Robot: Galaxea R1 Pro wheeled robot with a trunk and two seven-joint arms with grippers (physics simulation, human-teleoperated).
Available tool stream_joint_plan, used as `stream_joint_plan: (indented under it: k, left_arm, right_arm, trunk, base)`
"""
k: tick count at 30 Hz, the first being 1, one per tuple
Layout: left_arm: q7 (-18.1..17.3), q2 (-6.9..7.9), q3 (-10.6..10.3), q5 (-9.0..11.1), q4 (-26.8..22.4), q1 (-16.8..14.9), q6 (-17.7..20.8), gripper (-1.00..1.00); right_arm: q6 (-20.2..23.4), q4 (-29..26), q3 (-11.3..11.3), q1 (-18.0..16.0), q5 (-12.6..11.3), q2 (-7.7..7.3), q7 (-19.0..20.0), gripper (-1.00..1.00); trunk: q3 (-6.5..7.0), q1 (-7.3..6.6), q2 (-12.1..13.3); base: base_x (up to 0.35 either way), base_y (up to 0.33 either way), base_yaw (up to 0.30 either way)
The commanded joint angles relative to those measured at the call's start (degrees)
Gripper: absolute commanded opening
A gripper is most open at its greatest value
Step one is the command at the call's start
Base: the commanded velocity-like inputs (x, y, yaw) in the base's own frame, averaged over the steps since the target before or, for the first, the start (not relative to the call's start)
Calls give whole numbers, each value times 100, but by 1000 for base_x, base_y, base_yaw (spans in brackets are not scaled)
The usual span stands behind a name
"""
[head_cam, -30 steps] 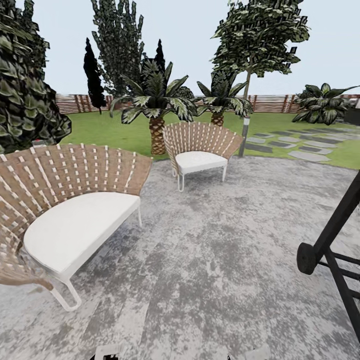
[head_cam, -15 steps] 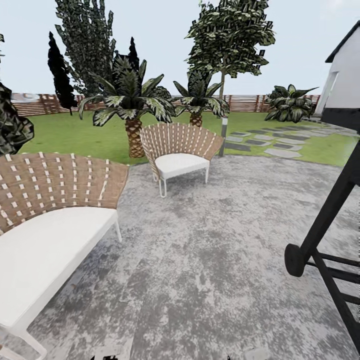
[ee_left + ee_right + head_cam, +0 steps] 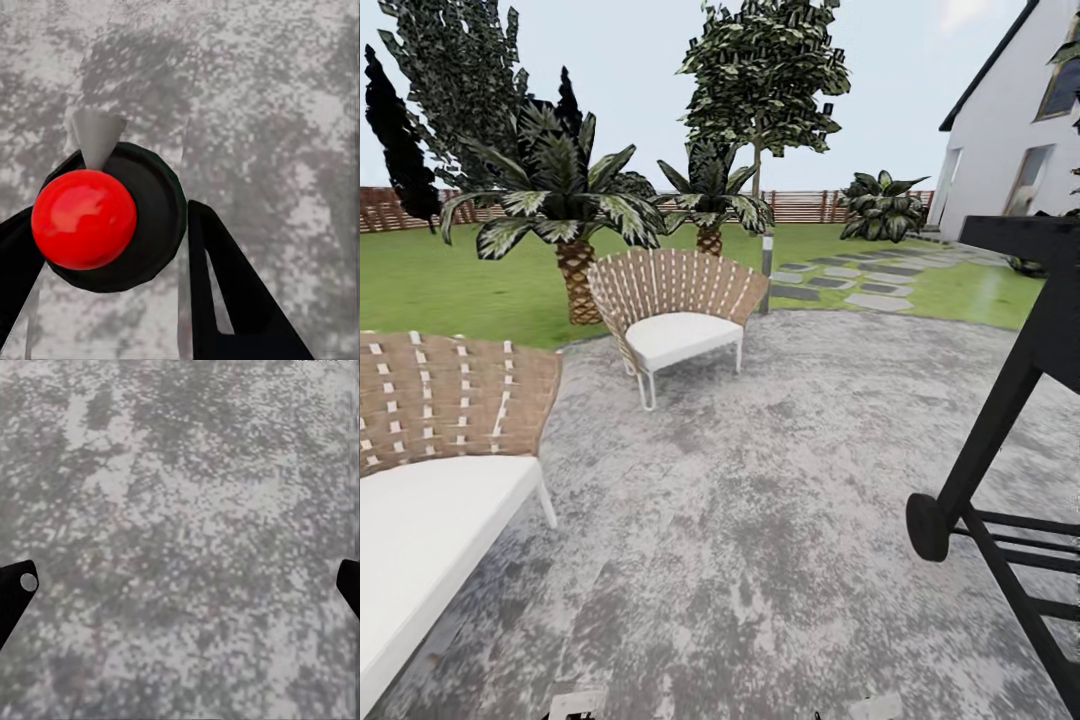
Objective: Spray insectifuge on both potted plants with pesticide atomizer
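Two dark fingers of the left gripper are seen closed around the pesticide atomizer, one against each side of its round dark body, so the bottle is held between them. It is viewed end-on in the left wrist view: its long axis runs toward the camera, crosswise to the fingers, with a glossy red dome facing the lens. A pale cone is seen beside the dome, widening away from it over the grey paving below.

The right gripper is spread wide, its fingertips seen at opposite edges of the right wrist view, with nothing between them but mottled paving.

In the head view, the paving is bordered by the garden lawn, stepping stones and a slat fence. Two woven chairs with white cushions are seen on the paving, palms behind them, and a black frame at the right.
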Motion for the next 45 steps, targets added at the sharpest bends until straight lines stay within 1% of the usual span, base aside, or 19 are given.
stream_joint_plan:
  k: [1, 9, 31, 45]
  left_arm:
    - [-15, -2, 48, -42, -5, -1, -14, -100]
    - [-13, -2, 48, -42, -6, -1, -14, -100]
    - [-16, -2, 48, -42, -4, -1, -14, -100]
    - [-13, -2, 48, -42, -4, -1, -14, -100]
  right_arm:
    - [-12, -7, -49, -3, 47, 4, 11, 100]
    - [-12, -7, -49, -3, 47, 6, 11, 100]
    - [-21, -8, -49, -3, 48, 1, 14, 100]
    - [-15, -7, -49, -3, 47, 1, 12, 100]
  trunk:
    - [-5, 2, -2]
    - [-5, 2, -2]
    - [-5, 2, -2]
    - [-4, 2, -2]
  base:
    - [335, 80, -265]
    - [335, 80, -212]
    - [335, 66, -9]
    - [336, 1, -232]
